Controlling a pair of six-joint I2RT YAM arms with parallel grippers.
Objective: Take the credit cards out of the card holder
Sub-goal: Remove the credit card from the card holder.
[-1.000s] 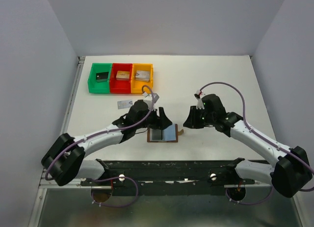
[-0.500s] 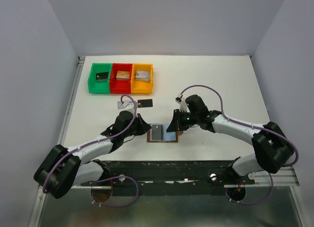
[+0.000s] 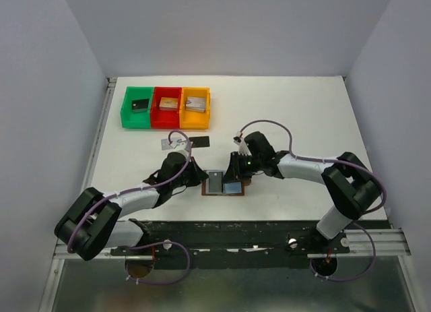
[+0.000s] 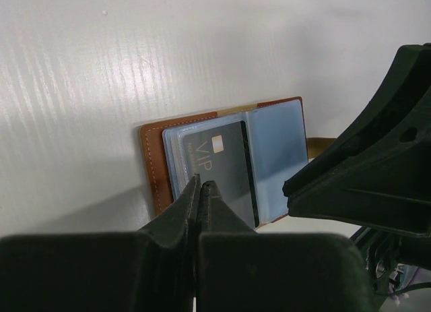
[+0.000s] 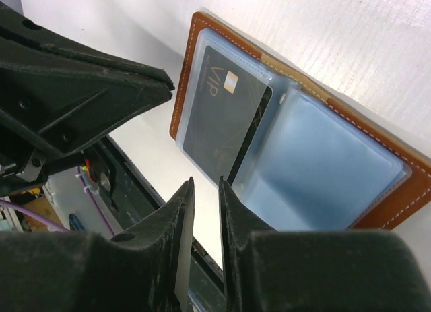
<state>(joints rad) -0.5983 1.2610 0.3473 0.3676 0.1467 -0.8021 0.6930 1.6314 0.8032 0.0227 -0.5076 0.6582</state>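
The card holder lies open on the table near the front edge, brown leather with light blue lining. A dark credit card marked VIP sits in its left sleeve, also seen in the right wrist view. My left gripper is shut, with its tips over the near left edge of that card and nothing between them. My right gripper stands open by a narrow gap just off the card's lower edge, with bare table between its fingers. Two more credit cards, one grey and one black, lie flat behind the holder.
Green, red and orange trays stand in a row at the back left, each with a small block inside. The black rail of the arm bases runs just in front of the holder.
My left gripper has shut and drawn back to the holder's left edge, uncovering the black card on the table. My right arm has swung left, up to the holder.
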